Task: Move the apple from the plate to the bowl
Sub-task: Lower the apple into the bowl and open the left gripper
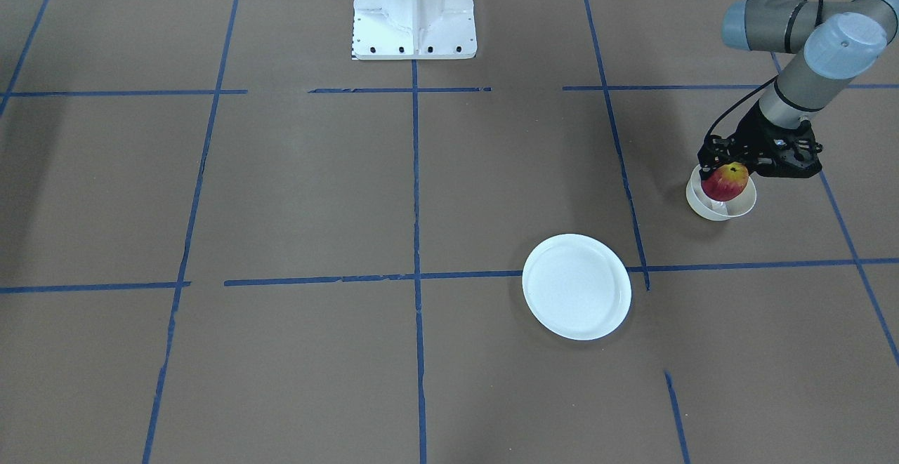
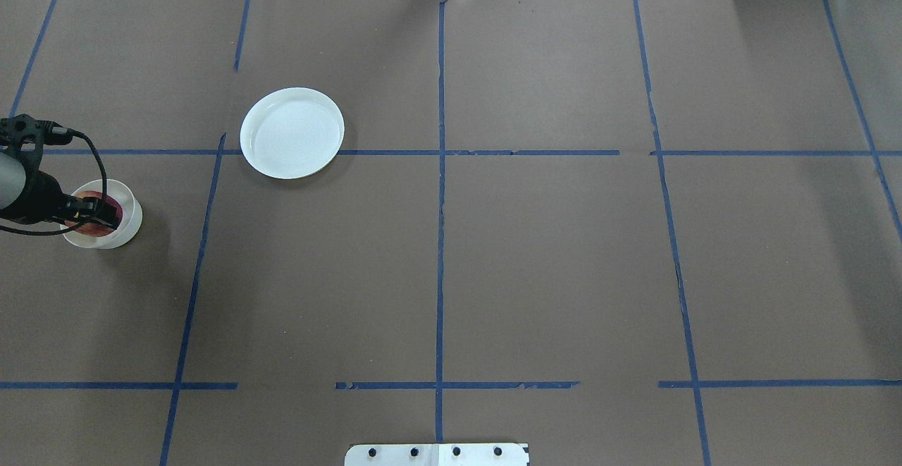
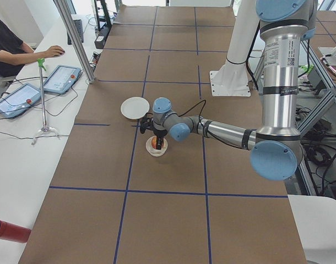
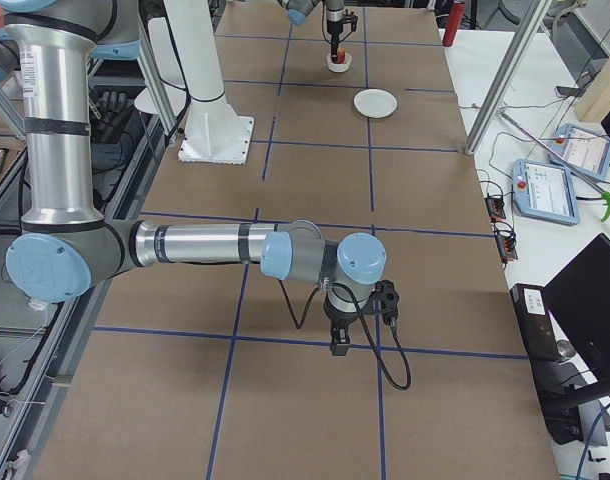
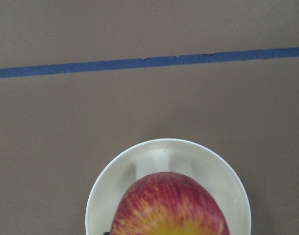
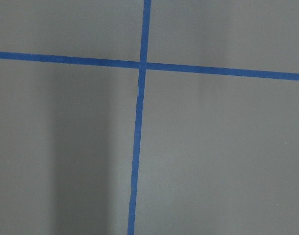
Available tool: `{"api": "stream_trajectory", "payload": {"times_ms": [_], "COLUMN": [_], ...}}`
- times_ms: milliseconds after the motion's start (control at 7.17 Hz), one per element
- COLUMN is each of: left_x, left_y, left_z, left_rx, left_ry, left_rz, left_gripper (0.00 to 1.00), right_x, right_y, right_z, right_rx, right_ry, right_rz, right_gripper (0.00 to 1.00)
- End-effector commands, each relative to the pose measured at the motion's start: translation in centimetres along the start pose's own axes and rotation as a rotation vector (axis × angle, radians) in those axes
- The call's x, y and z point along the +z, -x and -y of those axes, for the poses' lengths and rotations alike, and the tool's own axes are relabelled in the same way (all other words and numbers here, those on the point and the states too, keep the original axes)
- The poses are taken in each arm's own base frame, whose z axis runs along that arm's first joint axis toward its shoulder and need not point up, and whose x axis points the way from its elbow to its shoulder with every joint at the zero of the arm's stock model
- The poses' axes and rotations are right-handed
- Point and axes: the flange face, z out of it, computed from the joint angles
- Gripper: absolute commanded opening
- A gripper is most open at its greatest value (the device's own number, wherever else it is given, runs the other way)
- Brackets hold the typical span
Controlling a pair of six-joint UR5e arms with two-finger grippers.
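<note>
The red apple (image 1: 725, 182) with a yellow patch hangs in the mouth of the cream bowl (image 1: 704, 203), its top above the rim. My left gripper (image 1: 727, 175) is shut on the apple from above. In the left wrist view the apple (image 5: 169, 208) fills the bottom, over the bowl (image 5: 228, 176). The white plate (image 1: 576, 286) lies bare, apart from the bowl and nearer the table's middle. My right gripper (image 4: 332, 340) shows only in the exterior right view, low over the table; I cannot tell if it is open or shut.
The white robot base (image 1: 414, 11) stands at the table's middle edge. Blue tape lines (image 1: 416, 169) cross the brown table cover. Tablets (image 3: 44, 82) and an operator sit beyond the left edge in the exterior left view.
</note>
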Motion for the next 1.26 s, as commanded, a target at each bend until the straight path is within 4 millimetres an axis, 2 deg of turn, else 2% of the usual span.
{"api": "stream_trajectory", "payload": {"times_ms": [0, 140, 279, 419, 558, 698, 1116], "left_x": [0.4, 0.5, 0.6, 0.7, 0.8, 0.6, -1.6], "left_y": [-0.2, 0.0, 0.1, 0.4, 0.4, 0.3, -0.9], "left_z": [-0.2, -0.3, -0.3, -0.3, -0.2, -0.2, 0.1], "left_rx": [0.009, 0.010, 0.009, 0.006, 0.007, 0.014, 0.069], "left_ry": [0.006, 0.009, 0.010, 0.011, 0.011, 0.000, -0.020], "left_rz": [-0.001, 0.002, 0.003, 0.006, 0.006, -0.005, -0.033], "left_gripper": [0.00, 0.15, 0.43, 0.76, 0.89, 0.99, 1.00], "right_x": [0.0, 0.0, 0.0, 0.0, 0.0, 0.0, 0.0], "right_y": [0.0, 0.0, 0.0, 0.0, 0.0, 0.0, 0.0], "right_z": [0.0, 0.0, 0.0, 0.0, 0.0, 0.0, 0.0], "right_rx": [0.000, 0.000, 0.000, 0.000, 0.000, 0.000, 0.000], "right_ry": [0.000, 0.000, 0.000, 0.000, 0.000, 0.000, 0.000], "right_rz": [0.000, 0.000, 0.000, 0.000, 0.000, 0.000, 0.000], "right_gripper": [1.00, 1.00, 1.00, 1.00, 1.00, 1.00, 1.00]}}
